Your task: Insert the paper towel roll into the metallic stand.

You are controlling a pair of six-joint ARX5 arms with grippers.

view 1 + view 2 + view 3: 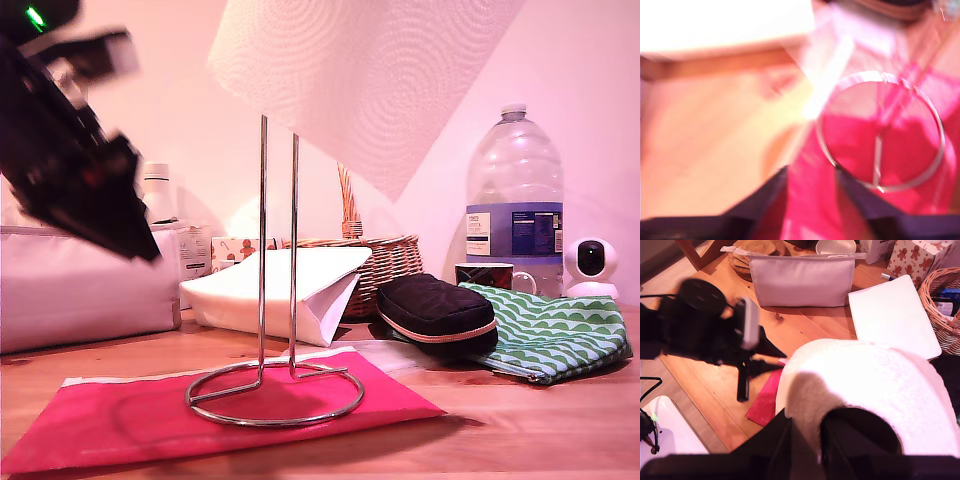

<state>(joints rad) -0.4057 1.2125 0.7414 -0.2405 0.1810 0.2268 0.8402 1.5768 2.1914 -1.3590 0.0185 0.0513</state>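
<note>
Our second gripper (805, 440) clamps paper towel roll (365, 75), tilted in air above metallic stand (277, 300). Stand upright on red mat (120, 420). Our first gripper (810, 200) blurred, fingers apparently apart, empty. Bottle (514, 200) label unreadable.

1. All views carry a warm pink cast; exposure is bright overall.
2. Exterior view: the arm (70, 160) at the exterior view's left is motion-blurred; the metallic stand (277, 300) is sharp and throws a soft shadow on the red mat (120, 420).
3. First wrist view: heavily smeared throughout; a blown-out white patch and a glare streak cross the frame.
4. Second wrist view: mostly sharp; the paper towel roll (865, 385) is overexposed on top and shadowed near my second gripper (805, 440).
</note>
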